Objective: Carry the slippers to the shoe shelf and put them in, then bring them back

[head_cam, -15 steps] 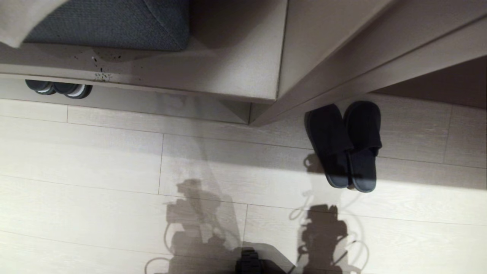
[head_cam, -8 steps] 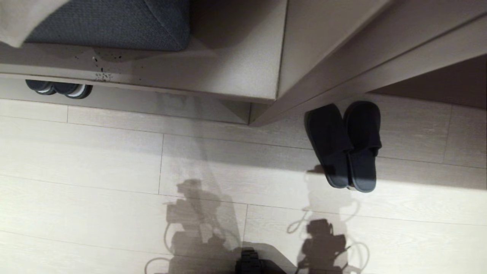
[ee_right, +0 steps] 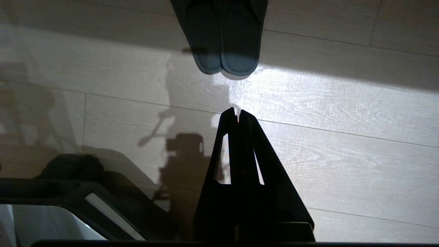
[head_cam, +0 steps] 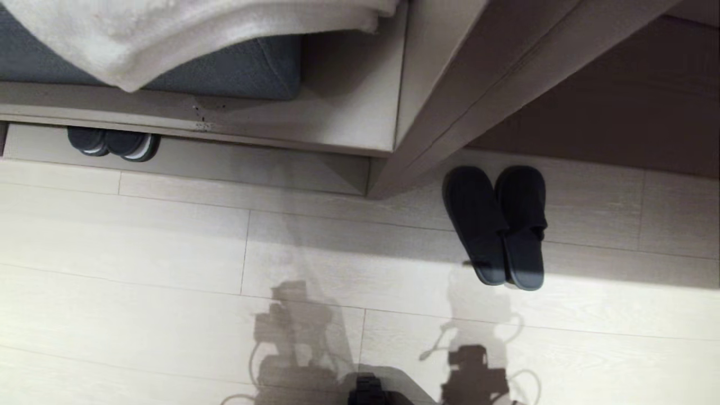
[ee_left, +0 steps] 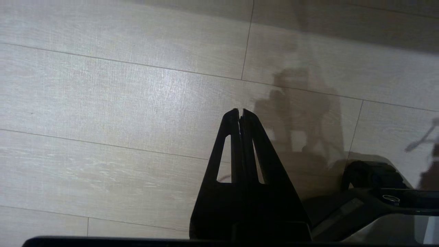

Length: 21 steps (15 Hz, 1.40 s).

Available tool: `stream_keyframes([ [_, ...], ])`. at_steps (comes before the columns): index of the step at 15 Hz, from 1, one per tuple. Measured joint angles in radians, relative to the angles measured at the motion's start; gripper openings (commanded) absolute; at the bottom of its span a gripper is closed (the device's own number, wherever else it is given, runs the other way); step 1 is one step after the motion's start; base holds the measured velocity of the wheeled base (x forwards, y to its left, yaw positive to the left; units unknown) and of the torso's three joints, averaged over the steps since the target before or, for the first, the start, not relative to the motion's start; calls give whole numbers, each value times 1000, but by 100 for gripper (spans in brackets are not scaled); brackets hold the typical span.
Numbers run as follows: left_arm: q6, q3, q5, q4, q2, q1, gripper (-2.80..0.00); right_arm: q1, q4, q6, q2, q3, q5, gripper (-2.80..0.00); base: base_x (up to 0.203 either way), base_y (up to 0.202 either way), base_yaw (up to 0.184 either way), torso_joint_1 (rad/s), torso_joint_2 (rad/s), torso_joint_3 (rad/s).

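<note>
Slippers on the floor by the desk corner, both grippers closed and empty.

The dark slippers (head_cam: pixel 498 225) lie side by side, touching, on the pale plank floor (head_cam: pixel 140 242), toes just short of the dark base of the furniture. The right gripper (ee_right: pixel 236 112) hangs above bare floor just short of their heels, fingers pressed together, holding nothing. The left gripper (ee_left: pixel 241 111) is likewise shut over empty planks. To the left, the shoe shelf (head_cam: pixel 236 163) holds a striped-sole pair (head_cam: pixel 112 143) beneath the blue cushion (head_cam: pixel 236 70) and a white towel (head_cam: pixel 169 34).
</note>
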Motion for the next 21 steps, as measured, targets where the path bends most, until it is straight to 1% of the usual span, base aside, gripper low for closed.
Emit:
stream_keyframes([
  [21, 0, 0, 0, 0, 0, 0, -280, 0, 0, 1, 1, 0, 0, -280, 0, 0, 0, 3, 2, 203],
])
